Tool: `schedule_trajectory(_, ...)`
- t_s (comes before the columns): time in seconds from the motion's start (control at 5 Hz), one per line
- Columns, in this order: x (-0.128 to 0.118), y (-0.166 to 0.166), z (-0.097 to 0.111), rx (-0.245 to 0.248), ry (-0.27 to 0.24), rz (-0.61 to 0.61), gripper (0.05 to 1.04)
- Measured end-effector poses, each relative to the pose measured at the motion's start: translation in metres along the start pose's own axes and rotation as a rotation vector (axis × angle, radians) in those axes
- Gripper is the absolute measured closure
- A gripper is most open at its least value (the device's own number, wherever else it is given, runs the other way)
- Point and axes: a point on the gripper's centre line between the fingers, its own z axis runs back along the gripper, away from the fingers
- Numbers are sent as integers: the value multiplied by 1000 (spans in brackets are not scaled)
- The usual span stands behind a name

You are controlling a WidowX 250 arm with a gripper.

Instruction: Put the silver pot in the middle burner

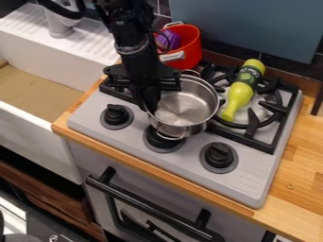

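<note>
The black gripper (151, 101) hangs over the stove from the top edge and is shut on the left rim of the silver pot (188, 105). The pot is empty, with its opening facing up and a loop handle at front and back. It overlaps the stove's centre and part of the middle knob (161, 139). Whether its base touches the stove cannot be told. The middle burner itself is hidden behind the pot and gripper.
On the right burner grate (274, 108) lies a yellow-green bottle (243, 89). Behind the pot stands a red pot (193, 46) holding a purple item (168, 39). A white sink (60, 64) is at left, a wooden counter (300, 165) at right.
</note>
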Motion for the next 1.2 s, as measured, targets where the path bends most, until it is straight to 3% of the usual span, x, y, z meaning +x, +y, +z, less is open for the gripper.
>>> schedule_trajectory(0.2,-2,0,3,5,32,-2,842)
schedule_trajectory(0.6,4,4,7,0,27,14,283)
schedule_trajectory(0.8,12,7,14,-6,18,34,83)
schedule_trajectory(1.0,12,7,20,-19,24,23,85)
schedule_trajectory(1.2,18,2,41,-32,-26,-13,85)
